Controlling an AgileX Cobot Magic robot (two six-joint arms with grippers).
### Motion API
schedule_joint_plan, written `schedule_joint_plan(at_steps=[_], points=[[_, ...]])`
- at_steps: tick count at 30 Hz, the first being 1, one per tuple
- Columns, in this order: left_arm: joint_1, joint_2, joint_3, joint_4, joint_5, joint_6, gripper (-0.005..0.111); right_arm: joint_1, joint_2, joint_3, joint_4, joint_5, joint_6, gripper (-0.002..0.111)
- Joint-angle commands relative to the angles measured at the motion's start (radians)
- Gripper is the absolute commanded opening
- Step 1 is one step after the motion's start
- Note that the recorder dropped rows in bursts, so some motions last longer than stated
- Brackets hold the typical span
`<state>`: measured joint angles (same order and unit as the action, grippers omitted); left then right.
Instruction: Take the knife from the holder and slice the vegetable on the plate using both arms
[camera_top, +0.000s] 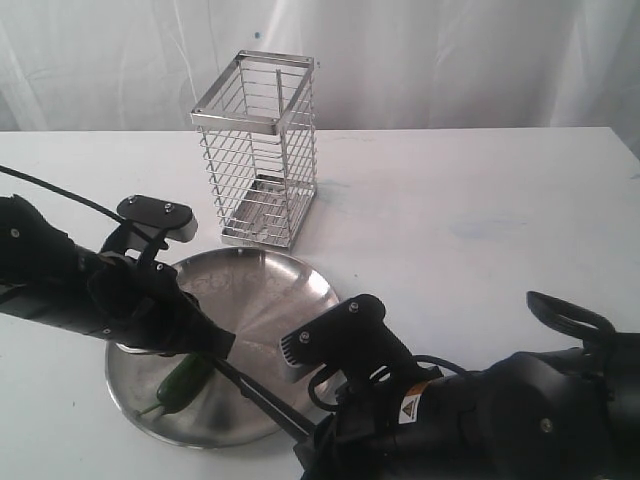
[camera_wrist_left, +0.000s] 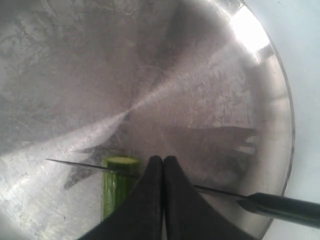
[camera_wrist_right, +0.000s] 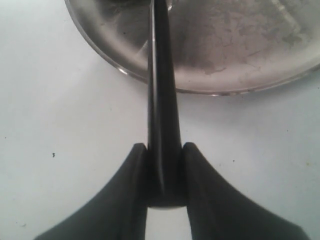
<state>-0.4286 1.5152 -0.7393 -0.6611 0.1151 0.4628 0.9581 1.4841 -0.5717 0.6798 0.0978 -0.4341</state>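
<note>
The steel plate (camera_top: 275, 300) lies in front of the empty wire holder (camera_top: 255, 150). A green vegetable (camera_top: 180, 384) with a pale cut end (camera_wrist_left: 120, 162) rests on the plate's near left part. My left gripper (camera_wrist_left: 163, 160) is shut with nothing between its fingers, its tips on the plate right beside the vegetable (camera_wrist_left: 116, 187). My right gripper (camera_wrist_right: 164, 146) is shut on the black knife handle (camera_wrist_right: 162, 115). The thin blade (camera_wrist_left: 80, 165) lies across the vegetable just behind its cut end and passes behind the left fingers. In the exterior view the knife (camera_top: 262, 400) runs from the right arm towards the vegetable.
The white table (camera_top: 470, 220) spreads to the right and behind. The right arm's bulk (camera_top: 480, 410) covers the near right corner, off the plate (camera_wrist_right: 240, 45). The left arm (camera_top: 70, 285) reaches over the plate's left rim.
</note>
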Motion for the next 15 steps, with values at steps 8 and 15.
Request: schedule_joint_plan(at_steps=[8, 15], points=[[-0.002, 0.072, -0.029, -0.010, 0.028, 0.022, 0.000, 0.002, 0.002, 0.003, 0.003, -0.008, 0.001, 0.000], [-0.002, 0.195, -0.029, -0.010, -0.014, 0.053, 0.000, 0.002, 0.002, 0.003, 0.003, -0.010, 0.001, 0.000]])
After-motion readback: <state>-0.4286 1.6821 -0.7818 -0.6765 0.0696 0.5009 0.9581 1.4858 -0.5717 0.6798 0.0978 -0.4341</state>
